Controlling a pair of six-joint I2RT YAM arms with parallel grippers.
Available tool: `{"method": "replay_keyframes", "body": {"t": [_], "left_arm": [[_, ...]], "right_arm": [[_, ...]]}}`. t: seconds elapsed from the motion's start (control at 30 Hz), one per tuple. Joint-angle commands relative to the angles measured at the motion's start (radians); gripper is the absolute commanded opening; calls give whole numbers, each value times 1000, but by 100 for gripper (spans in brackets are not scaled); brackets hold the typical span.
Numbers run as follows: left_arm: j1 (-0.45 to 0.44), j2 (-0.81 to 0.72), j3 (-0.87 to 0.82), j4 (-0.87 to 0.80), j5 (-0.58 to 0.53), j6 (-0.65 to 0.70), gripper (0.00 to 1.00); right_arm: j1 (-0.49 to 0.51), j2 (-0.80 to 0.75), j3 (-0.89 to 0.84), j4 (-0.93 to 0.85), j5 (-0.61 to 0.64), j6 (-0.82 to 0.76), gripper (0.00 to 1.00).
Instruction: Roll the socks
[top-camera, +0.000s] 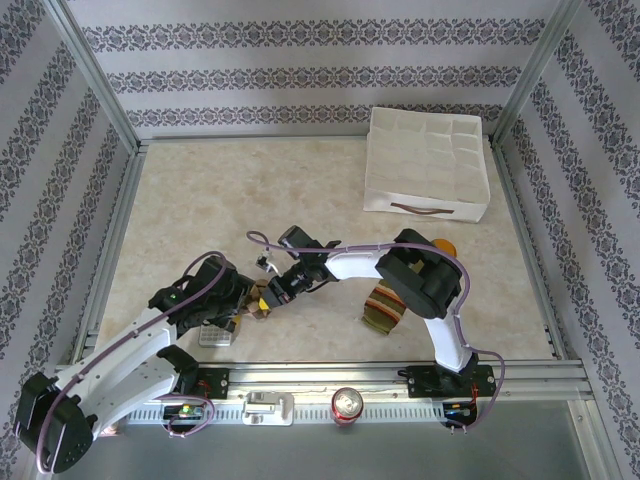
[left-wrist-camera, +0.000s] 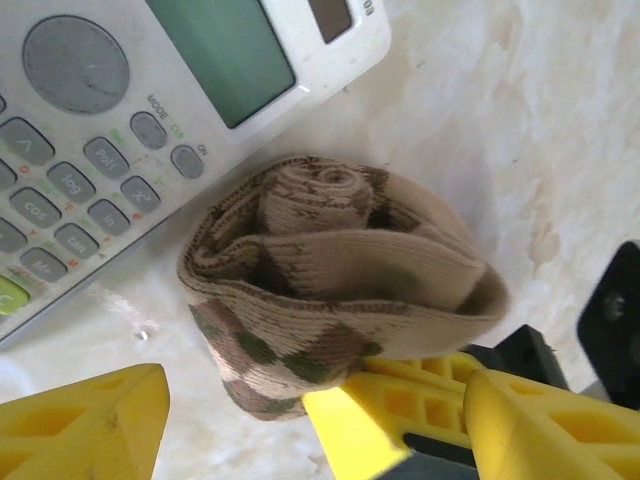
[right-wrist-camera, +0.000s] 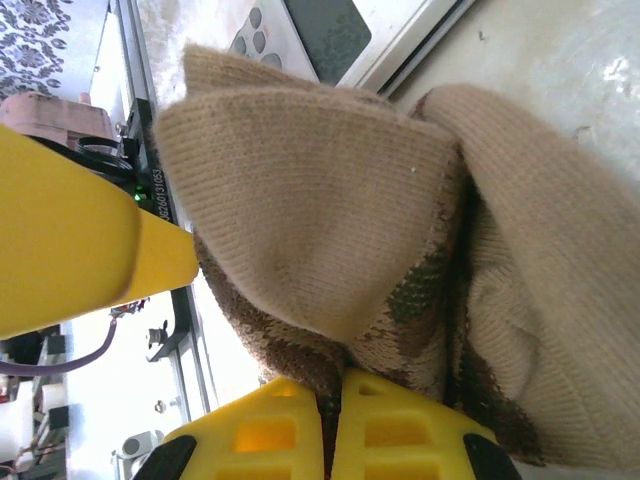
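While your right gripper (right-wrist-camera: 335, 420) is clamped on an edge of the rolled argyle sock (left-wrist-camera: 330, 290), your left gripper (top-camera: 247, 306) stands spread apart near it, with the calculator (left-wrist-camera: 120, 130) just beside.

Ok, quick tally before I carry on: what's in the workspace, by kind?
socks: 2, the argyle sock and the olive striped sock
calculator: 1
white bin: 1
drink can: 1
Total: 5

White arms (top-camera: 120, 352), yellow fingers (left-wrist-camera: 85, 425), seemingly purple cables (top-camera: 466, 290)
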Motion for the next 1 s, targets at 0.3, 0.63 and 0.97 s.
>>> {"method": "replay_keyframes", "body": {"t": [0.3, 0.63, 0.97], "left_arm": [[-1, 181, -58, 203, -16, -6, 76], [0, 282, 6, 86, -5, -6, 50], [-2, 361, 53, 13, 17, 8, 32]], "right_arm": [[-22, 66, -34, -94, 56, 55, 0], [-22, 23, -49, -50, 67, 53, 0], [-31, -21, -79, -36, 93, 42, 0]]}}
